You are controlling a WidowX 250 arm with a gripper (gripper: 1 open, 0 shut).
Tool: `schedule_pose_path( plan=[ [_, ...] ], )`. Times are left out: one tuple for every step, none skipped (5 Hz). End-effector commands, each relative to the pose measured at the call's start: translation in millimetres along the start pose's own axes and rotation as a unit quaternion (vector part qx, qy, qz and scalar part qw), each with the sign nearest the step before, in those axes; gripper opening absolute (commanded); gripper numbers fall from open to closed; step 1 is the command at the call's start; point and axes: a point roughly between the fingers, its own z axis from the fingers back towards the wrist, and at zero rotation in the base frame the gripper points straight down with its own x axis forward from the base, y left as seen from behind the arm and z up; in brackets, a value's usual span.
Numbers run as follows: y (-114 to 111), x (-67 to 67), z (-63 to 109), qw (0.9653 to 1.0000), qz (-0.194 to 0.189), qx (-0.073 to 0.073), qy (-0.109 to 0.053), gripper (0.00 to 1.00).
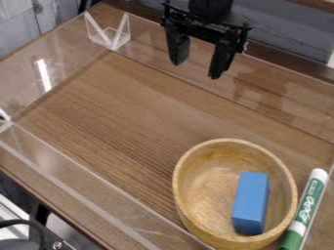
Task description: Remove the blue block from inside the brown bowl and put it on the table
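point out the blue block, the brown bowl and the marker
blue block (pixel 251 202), camera view, middle of its top face
brown bowl (pixel 196 161), camera view, left part of its rim
marker (pixel 304 217), camera view, middle of its green-and-white barrel

From where I stand, I count one blue block (pixel 251 201), one brown bowl (pixel 196 176), one green-and-white marker (pixel 306 215), one worktop (pixel 117 107) with clear walls, and one black pincer (pixel 198 57) overhead.

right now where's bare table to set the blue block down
Free: the wide table stretch left of the brown bowl, up to the acrylic walls and under the open gripper. Crowded: the right corner, where bowl, blue block and marker sit.
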Motion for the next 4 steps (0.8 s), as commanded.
schedule_pose_path(
  plan=[
    [-5.5,-5.1,-5.8,1.0,0.004,-0.001,0.009,1.0],
    [-14.5,-13.3,-10.5,0.9998,0.011,-0.003,0.015,1.0],
    [-30.4,-26.0,-8.3,0.9997,0.021,-0.004,0.013,1.0],
    [-36.9,-31.6,-11.6,0.9995,0.026,-0.004,0.018,1.0]
  ],
)
